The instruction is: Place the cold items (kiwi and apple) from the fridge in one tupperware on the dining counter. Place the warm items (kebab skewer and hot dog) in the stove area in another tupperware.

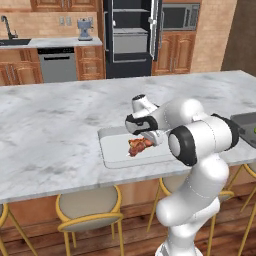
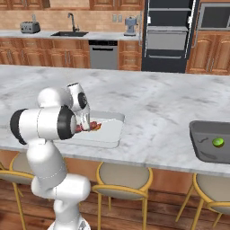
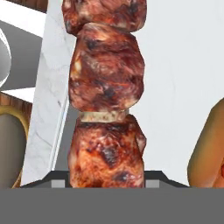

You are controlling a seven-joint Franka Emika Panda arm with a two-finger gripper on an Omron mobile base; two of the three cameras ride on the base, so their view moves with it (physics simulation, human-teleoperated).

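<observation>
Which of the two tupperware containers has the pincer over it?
The white tupperware near the arm, with the kebab skewer in the pincer; the dark tupperware holds the green kiwi.

Kebab skewer (image 1: 140,145) in tupperware (image 1: 116,150) on counter (image 1: 50,125), 2nd tupperware (image 2: 204,150) w/ kiwi (image 2: 218,142) to right

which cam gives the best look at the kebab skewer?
Hand view: the kebab skewer runs up the frame close-up, meat chunks sharp. Left base view shows it small over the white tupperware, partly behind the arm. Right base view shows just a reddish bit beside the arm.
</observation>
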